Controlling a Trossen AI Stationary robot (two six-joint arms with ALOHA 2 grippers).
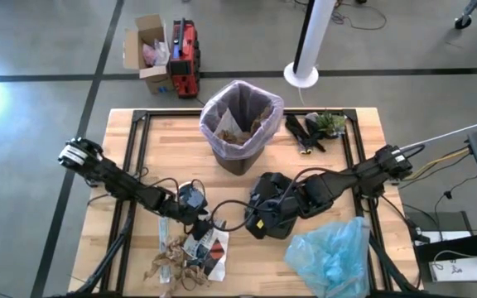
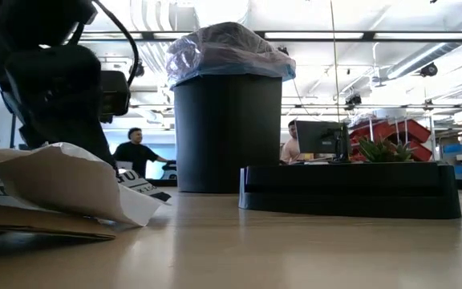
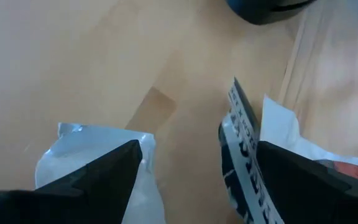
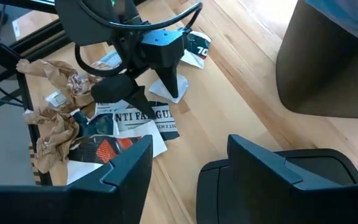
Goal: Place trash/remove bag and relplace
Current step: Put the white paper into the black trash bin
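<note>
A: Left side first. The left gripper (image 1: pixel 195 201) sits low over the bench near the front edge, fingers spread wide with nothing between them. In the left wrist view its fingertips (image 3: pixel 114 168) straddle bare wood, with a white scrap and a printed wrapper (image 3: pixel 244 155) right at the tips.

B: And the trash?

A: The trash (image 1: pixel 187 257) lies heaped at the front edge, left of centre: crumpled brown paper, white scraps, printed wrappers. Most of it is not yet binned, though some brown paper already shows inside the bin (image 1: pixel 240 128).

B: Bin status?

A: Black, standing at the middle of the back edge. The pale pink-lavender bag (image 1: pixel 259 103) is on it, folded over the rim. Not removed.

B: Right side?

A: The right gripper (image 1: pixel 259 222) hangs near the bench's centre, in front of the bin, fingers parted part-way and empty. The light blue bag (image 1: pixel 331 252) lies crumpled at the front right corner, untouched.

B: Judgement?

A: Early stage. Loading trash is partly done; pulling the liner and fitting the blue one remain.
</note>
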